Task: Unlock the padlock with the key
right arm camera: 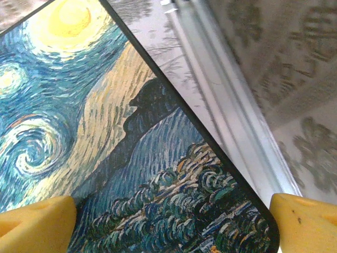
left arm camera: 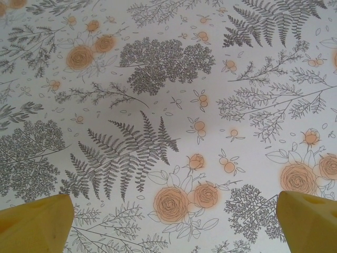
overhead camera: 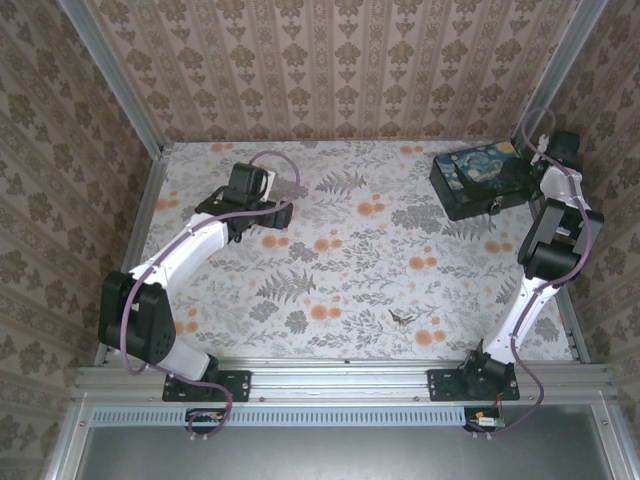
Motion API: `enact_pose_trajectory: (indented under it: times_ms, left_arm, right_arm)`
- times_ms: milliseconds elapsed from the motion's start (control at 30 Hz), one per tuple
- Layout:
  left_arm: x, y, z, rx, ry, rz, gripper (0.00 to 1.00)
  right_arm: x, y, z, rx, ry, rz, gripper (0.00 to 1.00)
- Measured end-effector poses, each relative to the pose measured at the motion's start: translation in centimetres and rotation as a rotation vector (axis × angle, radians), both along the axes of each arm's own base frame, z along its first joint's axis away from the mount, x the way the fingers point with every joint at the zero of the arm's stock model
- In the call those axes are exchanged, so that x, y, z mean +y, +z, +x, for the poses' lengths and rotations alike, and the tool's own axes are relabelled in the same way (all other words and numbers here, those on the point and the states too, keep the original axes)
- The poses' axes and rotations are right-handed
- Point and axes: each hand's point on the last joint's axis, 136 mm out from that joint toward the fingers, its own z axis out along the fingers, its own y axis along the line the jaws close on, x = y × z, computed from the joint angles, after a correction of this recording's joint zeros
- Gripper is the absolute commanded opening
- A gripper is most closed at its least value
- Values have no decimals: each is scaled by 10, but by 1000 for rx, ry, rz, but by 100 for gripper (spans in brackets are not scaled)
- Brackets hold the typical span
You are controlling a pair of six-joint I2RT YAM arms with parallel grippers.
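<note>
Near the front of the bench (overhead camera: 300,245), the key (overhead camera: 400,317) lies ungrasped; the padlock (overhead camera: 492,205) hangs on the painted box (overhead camera: 470,168). Left hand (left arm camera: 168,225) and right hand (right arm camera: 168,225) gape empty. Likely next: gripping that painted box.

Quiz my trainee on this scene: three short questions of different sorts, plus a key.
1. True or false: the left gripper holds the key.
2. The right gripper hangs over: A the painted box; B the key; C a bowl.
3. Fill in: the left gripper's jaws stand ___.
Key: 1 false, the key lies on the table; 2 A; 3 open.
</note>
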Motion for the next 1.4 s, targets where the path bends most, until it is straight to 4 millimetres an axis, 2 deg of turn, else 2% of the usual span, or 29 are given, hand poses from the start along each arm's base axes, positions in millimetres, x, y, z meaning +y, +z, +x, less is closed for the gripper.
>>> enact_pose_trajectory:
  times_ms: [167, 333, 433, 567, 733, 900, 1033, 1200, 1400]
  left_arm:
    - [-1, 0, 6, 7, 8, 11, 100]
    - [-8, 0, 14, 23, 37, -22, 100]
    - [-22, 1, 13, 42, 42, -57, 100]
    - [-48, -1, 10, 86, 36, -143, 100]
    - [-73, -23, 2, 222, 96, -290, 97]
    - [-94, -50, -24, 367, 131, -402, 97]
    - [-122, -60, -41, 471, 99, -507, 95]
    - [-144, -64, -42, 523, 94, -619, 95]
    - [-137, -72, -19, 524, 148, -690, 95]
  right_arm:
    - [37, -4, 10, -21, 194, 19, 85]
    - [101, -5, 8, -27, 356, 52, 83]
    - [150, -6, -6, -3, 446, 76, 82]
    - [221, -8, -37, 41, 562, 107, 82]
    - [292, -12, -81, 97, 647, 170, 81]
    - [317, -12, -109, 123, 643, 217, 80]
    - [331, -12, -119, 137, 644, 241, 79]
    - [350, -10, -127, 149, 645, 275, 80]
    - [361, -8, -139, 160, 616, 324, 80]
